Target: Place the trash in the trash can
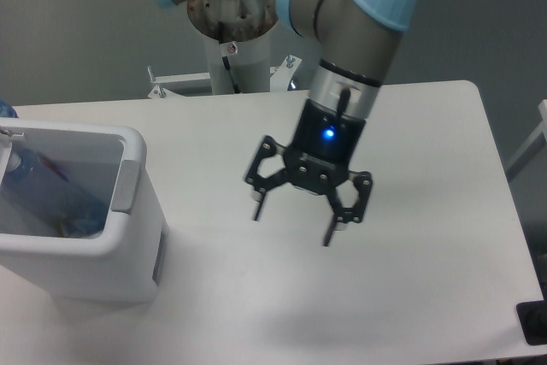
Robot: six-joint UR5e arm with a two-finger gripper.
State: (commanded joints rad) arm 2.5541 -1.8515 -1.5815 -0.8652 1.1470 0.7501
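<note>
The white trash can stands at the table's left edge. Inside it lies the trash: a clear plastic bottle with a blue label, resting against the grey interior. My gripper hangs over the middle of the table, well to the right of the can. Its two fingers are spread wide and hold nothing. A blue light glows on the wrist just above them.
The arm's base column rises behind the table's far edge, with metal brackets beside it. A dark object sits at the table's front right corner. The white table top stretches to the right.
</note>
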